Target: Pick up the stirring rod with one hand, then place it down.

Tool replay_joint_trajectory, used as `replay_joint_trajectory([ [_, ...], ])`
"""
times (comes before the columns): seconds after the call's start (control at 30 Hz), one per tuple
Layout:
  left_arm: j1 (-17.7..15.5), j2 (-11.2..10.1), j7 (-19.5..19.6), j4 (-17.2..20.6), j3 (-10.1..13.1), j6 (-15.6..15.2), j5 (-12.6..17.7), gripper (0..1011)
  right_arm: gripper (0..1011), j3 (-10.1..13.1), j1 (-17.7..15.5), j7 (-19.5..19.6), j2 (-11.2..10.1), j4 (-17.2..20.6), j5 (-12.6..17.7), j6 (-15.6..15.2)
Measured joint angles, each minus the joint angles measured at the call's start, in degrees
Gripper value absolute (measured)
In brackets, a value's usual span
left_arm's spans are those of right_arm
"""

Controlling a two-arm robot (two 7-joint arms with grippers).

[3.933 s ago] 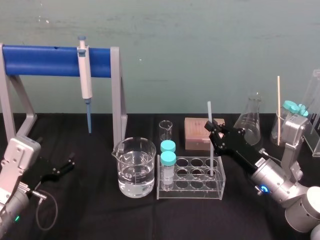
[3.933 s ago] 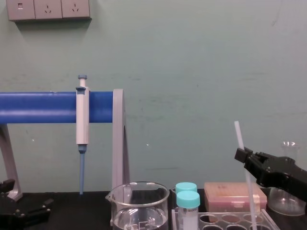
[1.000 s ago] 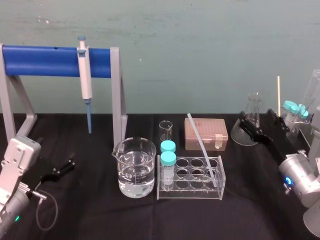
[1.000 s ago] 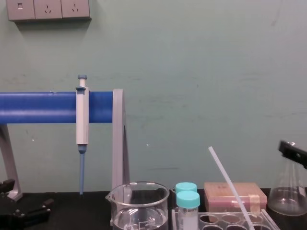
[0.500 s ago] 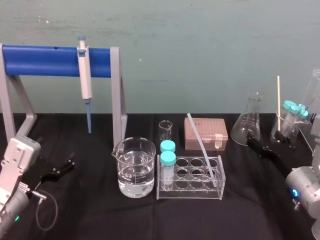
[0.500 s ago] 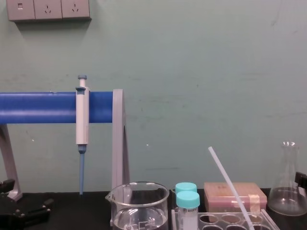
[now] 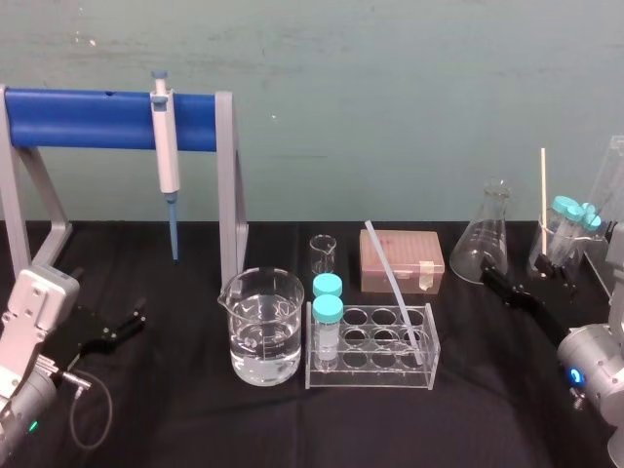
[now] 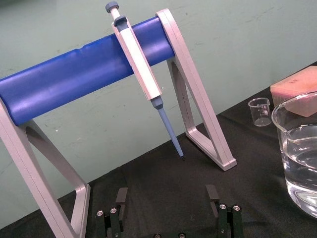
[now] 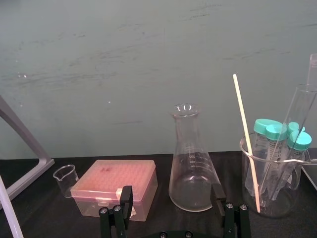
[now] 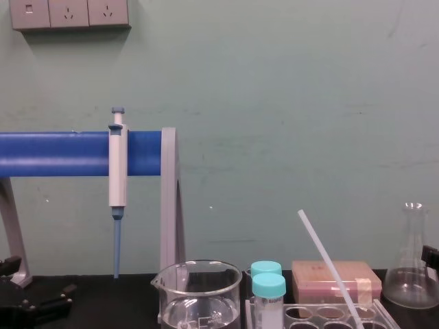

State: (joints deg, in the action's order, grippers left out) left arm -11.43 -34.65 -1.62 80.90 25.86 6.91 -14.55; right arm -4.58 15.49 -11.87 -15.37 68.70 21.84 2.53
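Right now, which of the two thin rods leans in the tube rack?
The translucent-white stirring rod; the cream stick stands in the beaker of capped tubes, far right.

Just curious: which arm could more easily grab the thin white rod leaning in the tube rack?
Probably right. The right gripper, open, is nearer the stirring rod; the left gripper sits beyond the beaker.

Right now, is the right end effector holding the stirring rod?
No, the stirring rod leans in the rack, apart from the right end effector.
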Motion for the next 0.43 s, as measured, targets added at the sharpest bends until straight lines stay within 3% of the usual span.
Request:
replay_joint_trajectory([
  [0.43, 0.00, 0.00, 0.00, 0.00, 0.00, 0.00, 0.00, 1000, 1003, 0.00, -0.06, 0.09, 0.00, 0.06, 0.10, -0.12],
])
